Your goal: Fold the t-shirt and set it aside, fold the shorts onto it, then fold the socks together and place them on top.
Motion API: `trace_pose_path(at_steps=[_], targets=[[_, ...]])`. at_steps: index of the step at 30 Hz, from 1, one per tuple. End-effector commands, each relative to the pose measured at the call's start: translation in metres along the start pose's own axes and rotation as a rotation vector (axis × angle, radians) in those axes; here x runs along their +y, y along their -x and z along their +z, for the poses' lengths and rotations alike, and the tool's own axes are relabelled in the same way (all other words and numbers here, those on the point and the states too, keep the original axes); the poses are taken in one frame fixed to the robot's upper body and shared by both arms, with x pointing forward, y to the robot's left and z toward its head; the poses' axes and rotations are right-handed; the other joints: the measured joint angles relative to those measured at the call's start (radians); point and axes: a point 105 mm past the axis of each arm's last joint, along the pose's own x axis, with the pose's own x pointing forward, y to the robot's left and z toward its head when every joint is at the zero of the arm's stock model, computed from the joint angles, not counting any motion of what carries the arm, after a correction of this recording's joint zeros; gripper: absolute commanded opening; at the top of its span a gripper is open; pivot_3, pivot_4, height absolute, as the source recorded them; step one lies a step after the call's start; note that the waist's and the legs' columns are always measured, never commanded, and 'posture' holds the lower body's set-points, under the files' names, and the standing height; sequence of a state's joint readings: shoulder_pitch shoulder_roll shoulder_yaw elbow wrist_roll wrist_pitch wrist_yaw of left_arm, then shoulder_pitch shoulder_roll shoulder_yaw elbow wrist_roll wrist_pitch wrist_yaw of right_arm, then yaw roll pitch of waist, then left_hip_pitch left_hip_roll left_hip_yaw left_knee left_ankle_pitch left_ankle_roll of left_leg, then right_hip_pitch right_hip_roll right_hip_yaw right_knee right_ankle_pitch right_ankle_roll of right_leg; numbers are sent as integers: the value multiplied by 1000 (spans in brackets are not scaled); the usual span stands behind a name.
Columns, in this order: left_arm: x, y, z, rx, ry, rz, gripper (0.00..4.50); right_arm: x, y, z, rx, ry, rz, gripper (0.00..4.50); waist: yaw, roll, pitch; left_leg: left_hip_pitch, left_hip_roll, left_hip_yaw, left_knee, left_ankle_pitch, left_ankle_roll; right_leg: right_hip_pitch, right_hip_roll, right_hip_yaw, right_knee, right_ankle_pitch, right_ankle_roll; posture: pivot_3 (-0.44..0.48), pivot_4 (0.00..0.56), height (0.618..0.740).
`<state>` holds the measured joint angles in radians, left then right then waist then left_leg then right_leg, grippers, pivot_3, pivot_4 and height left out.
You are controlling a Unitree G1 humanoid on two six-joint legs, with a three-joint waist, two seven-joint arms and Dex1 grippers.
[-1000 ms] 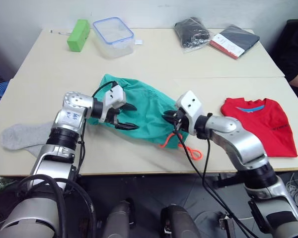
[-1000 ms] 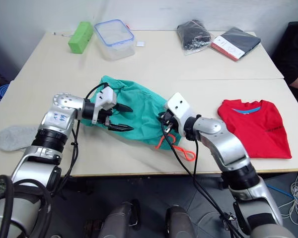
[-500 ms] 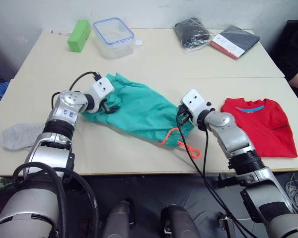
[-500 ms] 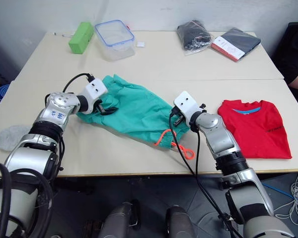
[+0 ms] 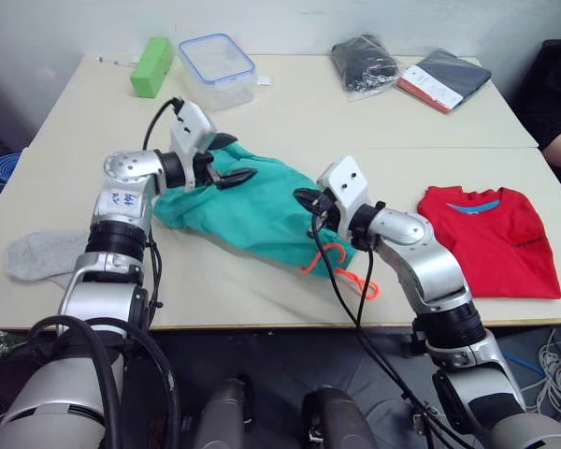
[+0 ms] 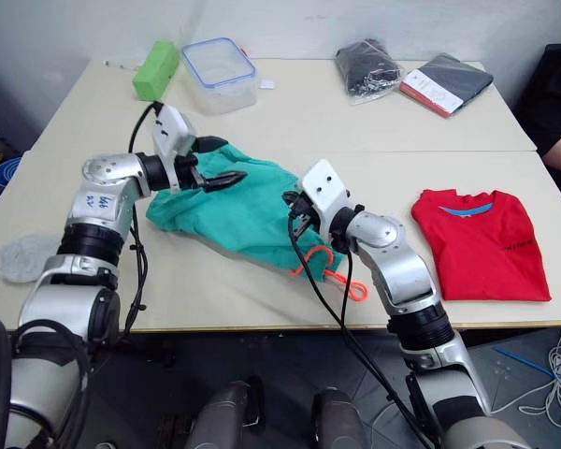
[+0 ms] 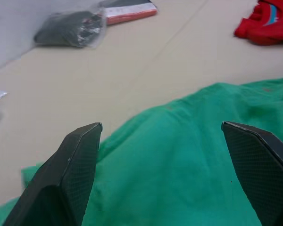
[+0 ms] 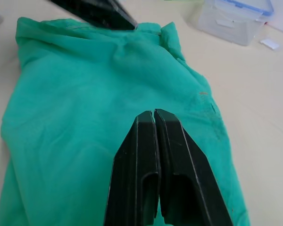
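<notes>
Hovering over the shorts (image 5: pixel 252 201), both arms are mid-fold at the table's (image 5: pixel 290 117) centre: the left gripper (image 5: pixel 229 164) hangs above the far-left end w/ fingers spread wide & empty, while the right gripper (image 5: pixel 304 198) sits by the drawstring end of the cloth, fingers pressed together on nothing visible. The teal-green garment lies bunched on a diagonal, orange drawstring (image 5: pixel 341 271) trailing off its near-right end toward the table edge, prob. because neither end is yet squared for a fold. The t-shirt (image 5: pixel 491 234) rests already folded at the right, apart from the shorts, apparently set there as the base of the stack. One of the socks (image 5: pixel 42 254) lies flat at the near-left edge, well clear, waiting its turn. Vs. half a sec ago: left gripper has lifted off the cloth's left end & moved toward the table's far side, now open above it; right gripper has shifted slightly at the drawstring end, in toward the middle of the shorts. Cloth looks a bit more gathered at left; shirt unchanged.
</notes>
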<state>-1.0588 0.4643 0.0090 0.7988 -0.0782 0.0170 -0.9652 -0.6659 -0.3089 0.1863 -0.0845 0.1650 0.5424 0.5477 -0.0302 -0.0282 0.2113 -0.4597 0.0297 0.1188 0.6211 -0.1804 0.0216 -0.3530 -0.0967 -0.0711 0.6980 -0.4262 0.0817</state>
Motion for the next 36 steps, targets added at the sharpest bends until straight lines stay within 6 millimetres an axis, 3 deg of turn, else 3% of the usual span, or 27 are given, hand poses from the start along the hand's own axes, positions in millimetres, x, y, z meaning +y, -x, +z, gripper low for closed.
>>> trace_pose_path(at_steps=[1,4,7,13,17,21,26,28,32,34,36], targets=[[-9,-5,0,32,-64,-23,3664,3,-4,3,-3,-20,-2,0,0,0,0,0,0,0,0,0,0,0,0,0,0,0,0,0,150,740],[-12,-8,-18,108,-66,-11,2743,6,-10,-8,53,-24,-3,0,0,0,0,0,0,0,0,0,0,0,0,0,0,0,0,0,150,740],[-14,-6,-42,190,-51,5,1814,4,-10,-34,156,-36,-29,0,1,0,0,0,0,0,0,0,0,0,0,0,0,0,0,0,150,740],[-3,7,-59,230,20,56,15,6,1,-60,248,-50,-37,0,2,0,0,0,0,0,0,0,0,0,0,0,0,0,0,0,150,740],[8,18,-79,320,42,134,15,3,8,-73,290,-31,-51,0,2,0,0,0,0,0,0,0,0,0,0,0,0,0,0,0,150,740],[34,39,-91,420,26,306,15,-4,20,-76,301,-16,-73,0,4,-3,-2,1,0,-1,1,0,0,2,-1,-1,-1,0,0,0,150,740],[68,58,-68,368,-2,494,15,-14,37,-68,278,2,-98,0,5,-4,-2,2,-1,-2,1,0,0,3,-1,-2,-1,0,0,0,150,740],[72,54,-46,256,15,475,15,-17,40,-52,213,2,-103,0,8,-4,-2,1,-1,-3,1,0,0,3,-1,-3,-2,0,0,0,150,740],[50,37,-4,22,31,224,15,-16,42,-16,79,17,-75,0,7,-4,-2,0,-1,-3,1,0,0,4,-1,-5,-2,0,0,0,150,740],[26,30,1,-4,15,47,15,-13,40,-5,51,24,-60,0,3,-4,-2,1,-1,-2,1,0,0,3,0,-5,-2,0,0,0,150,740],[-2,25,-8,44,-35,-105,15,-5,33,1,32,22,-25,0,-1,-3,-2,2,-1,-2,0,0,0,4,0,-5,-2,0,0,0,150,740]])
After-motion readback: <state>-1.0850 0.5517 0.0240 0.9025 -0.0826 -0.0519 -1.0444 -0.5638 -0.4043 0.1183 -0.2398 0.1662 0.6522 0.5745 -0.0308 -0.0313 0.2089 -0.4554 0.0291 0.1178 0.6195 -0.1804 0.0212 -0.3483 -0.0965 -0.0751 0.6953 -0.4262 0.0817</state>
